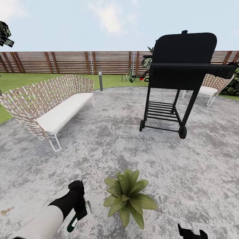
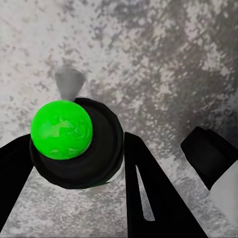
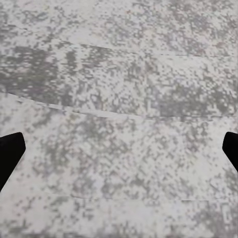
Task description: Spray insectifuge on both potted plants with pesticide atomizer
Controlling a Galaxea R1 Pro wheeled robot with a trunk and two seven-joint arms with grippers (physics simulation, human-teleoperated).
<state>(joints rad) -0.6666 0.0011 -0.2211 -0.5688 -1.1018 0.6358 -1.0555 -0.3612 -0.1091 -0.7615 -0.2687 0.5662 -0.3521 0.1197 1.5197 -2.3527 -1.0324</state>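
Mottled grey paving (image 1: 109, 139) spreads across a fenced garden, with a wicker sofa (image 1: 49, 106) at one side, a black grill (image 1: 181, 76) on wheels farther back, and a slatted wooden fence (image 1: 66, 62) closing off the lawn. Near the robot's base, one potted plant (image 1: 127, 196), a low rosette of broad pointed leaves, sits on the stone, its upper leaves dusted with tiny white specks that look like insectifuge (image 1: 116, 187). The left tool (image 1: 79, 212) is clenched around the pesticide atomizer (image 1: 73, 223), whose dark-green body hangs from the grip just beside the plant on the robot's left; in the left wrist view the atomizer (image 2: 74, 144) appears from one end as a dark round body with a bright green cap, pinned between the black fingers (image 2: 148, 193). The right tool (image 1: 194, 230) hangs released over bare paving, its fingertips (image 3: 10, 153) spread wide at the frame edges. The step in hand appears to be coating this plant: the specks seem gathered on the leaves nearest the atomizer, so the nozzle should likely be swung toward the rosette's centre and swept over the far and lower leaves, held close without brushing them. Which way the nozzle points cannot be told from these views.
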